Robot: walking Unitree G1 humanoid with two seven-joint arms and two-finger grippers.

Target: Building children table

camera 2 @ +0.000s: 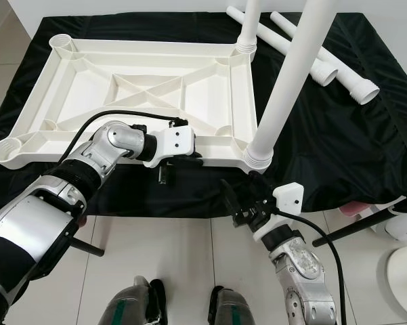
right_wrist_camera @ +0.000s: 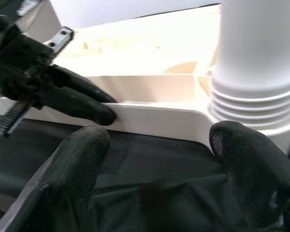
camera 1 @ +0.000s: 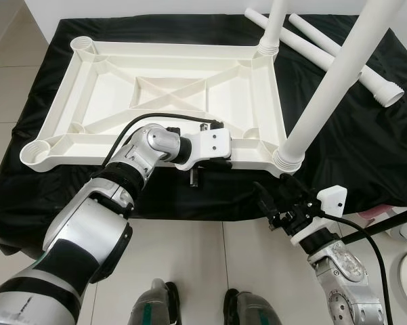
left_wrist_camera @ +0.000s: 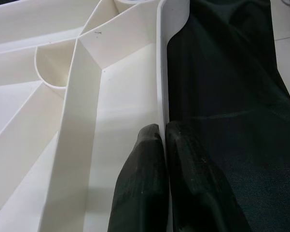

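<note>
So my left gripper (left_wrist_camera: pixel 163 140) was clamped on the near rim of the upside-down white tabletop (camera 1: pixel 169 95), one finger (left_wrist_camera: pixel 140 183) inside the rim wall and the other outside over the black cloth (camera 1: pixel 210 189), pads pinched tight on the thin plastic edge. The tabletop lay flat on that cloth, stretching away from my left gripper, with ribs crossing in the middle. My right gripper (right_wrist_camera: pixel 159 159) hung just off the tabletop's near-right corner, fingers spread wide, holding nothing. Right ahead of it stood an upright white leg (camera 1: pixel 328 88) seated in the corner socket, its threaded collar (right_wrist_camera: pixel 253 104) just past one fingertip (right_wrist_camera: pixel 241 159). A second leg (camera 1: pixel 276 24) stood in the far-right corner socket. Two loose legs (camera 1: pixel 345 61) lay on the cloth beyond the standing ones. Sockets on the left side were open. My feet (camera 1: pixel 196 305) were on the tile floor (camera 1: pixel 217 250) below.
</note>
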